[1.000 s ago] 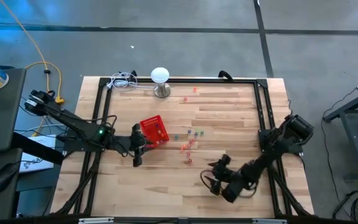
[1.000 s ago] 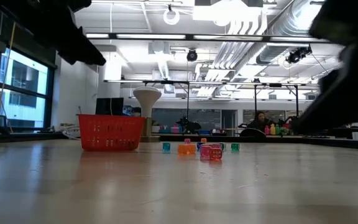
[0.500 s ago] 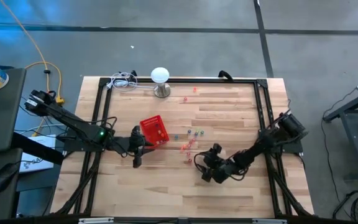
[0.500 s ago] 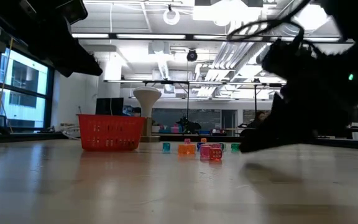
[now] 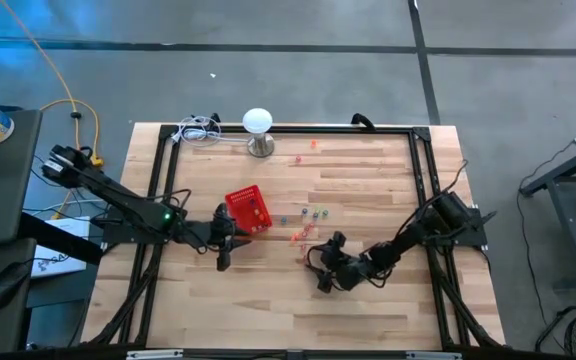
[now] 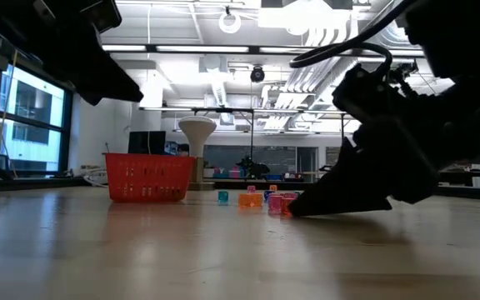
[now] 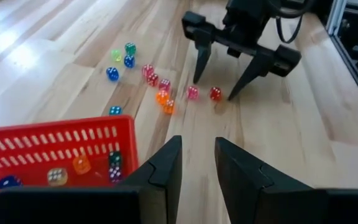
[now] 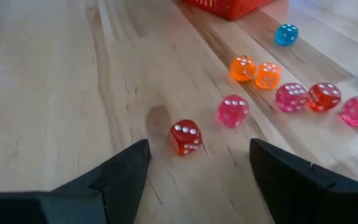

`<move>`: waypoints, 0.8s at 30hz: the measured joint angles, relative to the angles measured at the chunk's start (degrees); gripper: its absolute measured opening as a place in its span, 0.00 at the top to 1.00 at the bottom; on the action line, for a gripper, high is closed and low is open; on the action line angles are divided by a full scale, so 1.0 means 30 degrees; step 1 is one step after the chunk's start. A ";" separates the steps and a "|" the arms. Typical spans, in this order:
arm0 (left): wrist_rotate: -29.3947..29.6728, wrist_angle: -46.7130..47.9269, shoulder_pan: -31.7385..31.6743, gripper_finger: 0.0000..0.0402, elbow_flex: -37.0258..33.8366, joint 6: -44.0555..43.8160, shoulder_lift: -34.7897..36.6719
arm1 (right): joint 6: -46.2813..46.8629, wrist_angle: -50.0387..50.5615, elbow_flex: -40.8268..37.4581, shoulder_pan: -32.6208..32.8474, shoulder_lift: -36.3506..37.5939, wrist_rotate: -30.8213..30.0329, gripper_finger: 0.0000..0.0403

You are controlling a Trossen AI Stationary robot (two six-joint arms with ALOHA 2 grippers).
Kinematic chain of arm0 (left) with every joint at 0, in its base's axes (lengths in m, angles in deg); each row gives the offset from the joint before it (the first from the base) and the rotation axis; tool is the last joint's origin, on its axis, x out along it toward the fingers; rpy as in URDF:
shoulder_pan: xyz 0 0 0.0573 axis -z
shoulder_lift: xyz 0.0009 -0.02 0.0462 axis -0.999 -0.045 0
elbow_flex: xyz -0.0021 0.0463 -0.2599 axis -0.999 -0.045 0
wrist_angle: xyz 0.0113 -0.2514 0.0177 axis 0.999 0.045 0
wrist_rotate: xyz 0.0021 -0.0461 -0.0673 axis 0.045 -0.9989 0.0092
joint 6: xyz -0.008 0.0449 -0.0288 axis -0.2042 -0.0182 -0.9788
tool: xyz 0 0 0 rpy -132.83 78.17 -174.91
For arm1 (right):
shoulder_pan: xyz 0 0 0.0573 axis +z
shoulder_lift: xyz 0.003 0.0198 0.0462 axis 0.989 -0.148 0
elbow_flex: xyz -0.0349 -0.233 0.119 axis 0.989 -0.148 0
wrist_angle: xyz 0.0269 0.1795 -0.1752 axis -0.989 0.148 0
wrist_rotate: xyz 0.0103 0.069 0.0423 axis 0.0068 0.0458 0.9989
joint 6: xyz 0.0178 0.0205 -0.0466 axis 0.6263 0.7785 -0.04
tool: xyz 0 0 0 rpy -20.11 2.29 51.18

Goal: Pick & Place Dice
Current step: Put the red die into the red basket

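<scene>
Roughly eleven dice [image 7: 161, 93] lie loose on the bench [image 5: 368, 190], strung in a ragged line running away from the red basket [image 5: 249, 209]; at least four more sit inside it. One red die [image 8: 184, 137], four pips up, lies between the spread fingers of the right gripper [image 8: 197, 165]. Left gripper [image 7: 197, 165] hovers by the basket, fingers parted, pinching nothing.

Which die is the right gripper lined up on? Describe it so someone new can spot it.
Start at the red basket near the table's middle; a trail of loose dice runs from it toward the right gripper. The target is the red die at the end of that trail, lying between the open fingers. Its nearest neighbour is a pink die; this one is red and sits alone, farthest from the basket.
</scene>
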 joint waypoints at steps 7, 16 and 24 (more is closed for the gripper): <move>-0.0003 -0.0936 0.0000 0.77 0.0000 0.0005 -0.1234 | -0.0059 -0.0196 0.0024 -0.0800 0.0000 0.1693 0.33; -0.0003 -0.1483 0.0000 0.77 0.0007 0.0007 -0.1718 | -0.0810 -0.0088 0.0032 -0.0941 -0.0015 0.2409 0.40; -0.0003 -0.1646 0.0000 0.77 0.0007 0.0005 -0.1718 | -0.1015 0.0204 0.0017 -0.0975 -0.0022 0.2107 0.66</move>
